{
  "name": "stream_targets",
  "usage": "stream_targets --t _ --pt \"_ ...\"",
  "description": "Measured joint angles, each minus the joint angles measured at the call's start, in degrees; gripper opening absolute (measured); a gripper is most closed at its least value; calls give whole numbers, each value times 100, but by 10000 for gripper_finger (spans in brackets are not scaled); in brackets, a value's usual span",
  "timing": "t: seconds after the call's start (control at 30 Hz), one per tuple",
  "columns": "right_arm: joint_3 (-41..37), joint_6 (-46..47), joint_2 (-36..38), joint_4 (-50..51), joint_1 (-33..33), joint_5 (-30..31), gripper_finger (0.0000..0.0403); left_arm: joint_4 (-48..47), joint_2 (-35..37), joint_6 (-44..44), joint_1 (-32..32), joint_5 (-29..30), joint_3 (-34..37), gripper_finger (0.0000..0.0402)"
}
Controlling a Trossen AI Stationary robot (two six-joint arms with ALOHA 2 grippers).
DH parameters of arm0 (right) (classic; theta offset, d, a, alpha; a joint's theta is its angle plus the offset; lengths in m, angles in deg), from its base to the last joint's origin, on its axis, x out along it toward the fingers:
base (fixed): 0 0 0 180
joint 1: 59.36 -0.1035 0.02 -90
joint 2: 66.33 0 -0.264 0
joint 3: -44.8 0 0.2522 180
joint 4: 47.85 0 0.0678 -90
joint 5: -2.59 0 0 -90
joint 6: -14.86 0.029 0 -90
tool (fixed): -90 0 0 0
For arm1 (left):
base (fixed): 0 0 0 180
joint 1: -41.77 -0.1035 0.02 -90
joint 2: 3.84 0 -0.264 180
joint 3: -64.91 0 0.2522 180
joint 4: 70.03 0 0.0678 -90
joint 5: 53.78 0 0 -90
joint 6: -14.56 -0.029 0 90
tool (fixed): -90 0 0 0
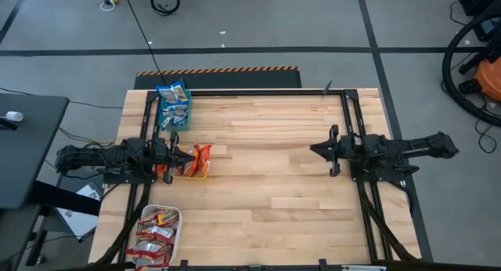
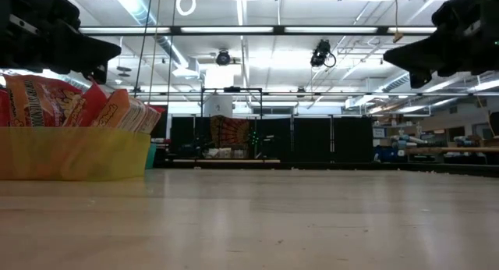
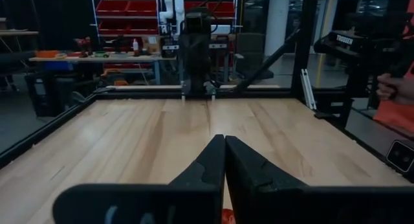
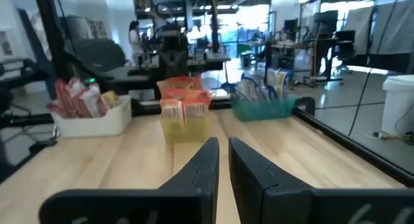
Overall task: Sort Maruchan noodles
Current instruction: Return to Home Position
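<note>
The Maruchan noodles (image 1: 201, 157) sit grouped by colour along the table's (image 1: 274, 177) left side: blue packets in the teal bin (image 1: 174, 119), orange in the yellow bin (image 2: 78, 154), red-and-silver in the white bin (image 1: 179, 222). None lie loose, so the sorting looks finished. Both arms lie level and face each other, a rest pose by the look of it: the left gripper (image 3: 224, 141) above the yellow bin and the right gripper (image 4: 223, 146) well apart opposite, each with fingers drawn together on nothing.

White bin (image 1: 180, 228) at the table's (image 1: 274, 177) left edge: cut off by picture bottom. Left arm (image 1: 117, 156) covers part of yellow bin (image 1: 200, 177). Print on noodle packets (image 1: 155, 238) too small to read.
</note>
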State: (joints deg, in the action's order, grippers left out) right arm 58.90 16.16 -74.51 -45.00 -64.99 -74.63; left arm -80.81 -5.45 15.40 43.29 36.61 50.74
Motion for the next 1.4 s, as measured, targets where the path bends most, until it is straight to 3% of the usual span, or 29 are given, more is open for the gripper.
stream_targets --t 0.1,0.3,1.4 --pt "0 -23 -4 183 295 -226 42 9 0 -1 0 1 0 16" --pt "0 9 -28 748 490 -55 43 48 0 0 0 9 2 16" --pt "0 7 -33 670 494 -50 43 61 0 0 0 21 4 16"
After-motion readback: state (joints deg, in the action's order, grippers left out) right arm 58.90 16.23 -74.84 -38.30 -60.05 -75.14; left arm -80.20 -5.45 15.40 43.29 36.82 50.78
